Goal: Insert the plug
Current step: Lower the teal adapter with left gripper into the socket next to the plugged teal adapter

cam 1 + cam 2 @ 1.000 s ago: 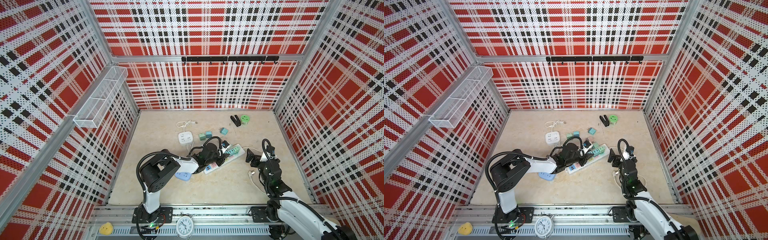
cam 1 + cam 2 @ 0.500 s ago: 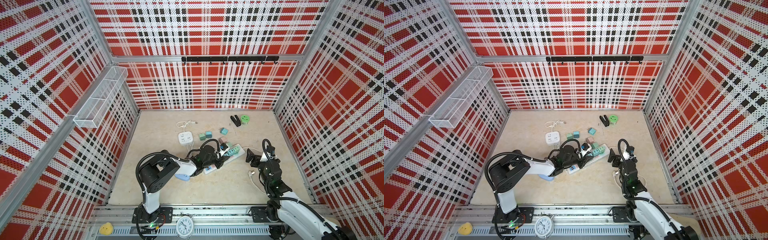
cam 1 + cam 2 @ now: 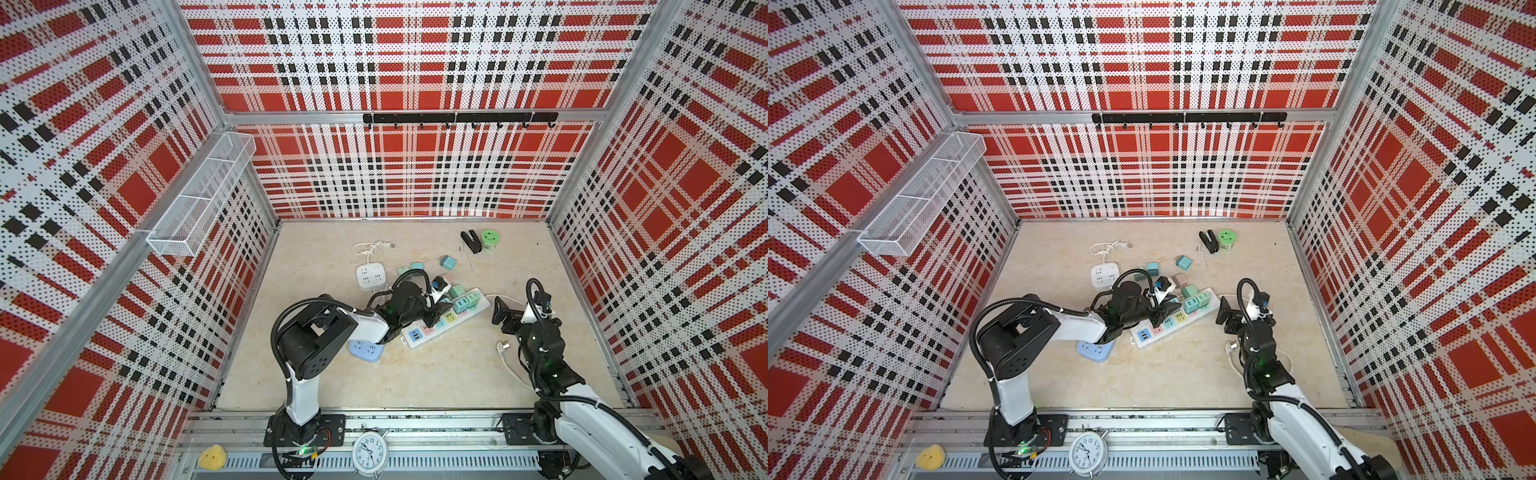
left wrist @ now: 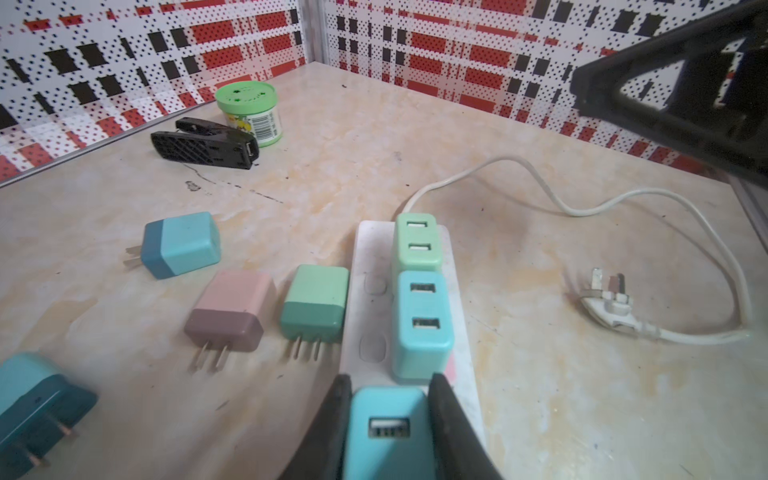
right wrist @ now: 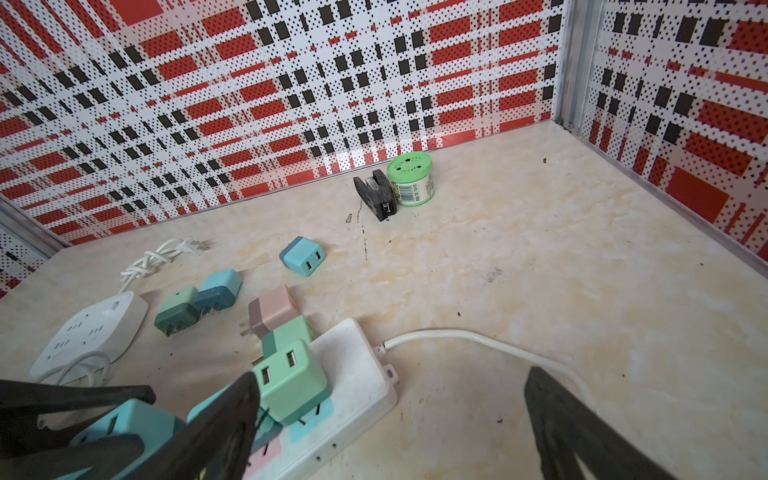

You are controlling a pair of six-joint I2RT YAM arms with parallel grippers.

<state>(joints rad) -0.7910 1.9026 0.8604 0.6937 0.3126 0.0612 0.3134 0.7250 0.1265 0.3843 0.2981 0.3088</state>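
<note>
Top views, Mei: left gripper [image 3: 439,313] is low over the middle of the power strip [image 3: 428,331], which lies slantwise on the tabletop [image 3: 415,386]. Right gripper [image 3: 515,316] sits just beside the strip's cord end, not touching it.
Jun: Grip states from up there?
Mei: Left jaws are hidden under the wrist, so I cannot tell. Right jaws are spread wide with nothing between them.
Left wrist, Mei: both black fingers [image 4: 446,411] press flat on the sides of a light-blue charger plug [image 4: 388,436], USB port facing the camera. The jaws are nearly closed, clamped on it.
Jun: Plug position relative to the strip?
Mei: Over the socket row, next in line after a blue charger [image 4: 422,324] and a green charger [image 4: 417,243], both seated. The prongs are hidden, so I cannot tell whether it is seated. A pink charger [image 4: 232,311] lies loose beside the strip, prongs showing.
Right wrist, Mei: the right fingers [image 5: 224,419] stand far apart, framing the strip's cord end and gripping nothing. The white cord [image 5: 457,336] leaves that end.
Jun: Held plug visible?
Mei: Yes, at the frame's edge, between the left fingers.
</note>
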